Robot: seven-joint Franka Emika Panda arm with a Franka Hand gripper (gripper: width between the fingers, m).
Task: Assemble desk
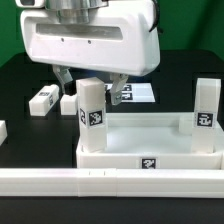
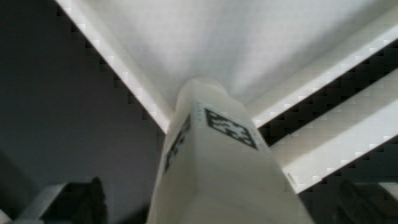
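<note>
The white desk top (image 1: pixel 120 157) lies tray-like on the black table. One white leg (image 1: pixel 92 115) stands upright in its corner socket on the exterior view's left, and a second leg (image 1: pixel 205 113) stands in the corner on the right. My gripper (image 1: pixel 92 84) is right over the first leg. Its fingers (image 1: pixel 65 78) are spread to either side of the leg's top and do not touch it. In the wrist view the leg (image 2: pixel 217 150) runs up between my gripper (image 2: pixel 222 208) toward the desk top (image 2: pixel 267 45). A dark finger (image 2: pixel 71 202) shows apart from the leg.
A loose leg (image 1: pixel 42 99) lies on the table at the exterior view's left, and another white piece (image 1: pixel 2 130) shows at the left edge. The marker board (image 1: pixel 138 93) lies behind the desk top. A long white rail bar (image 1: pixel 110 182) runs along the front.
</note>
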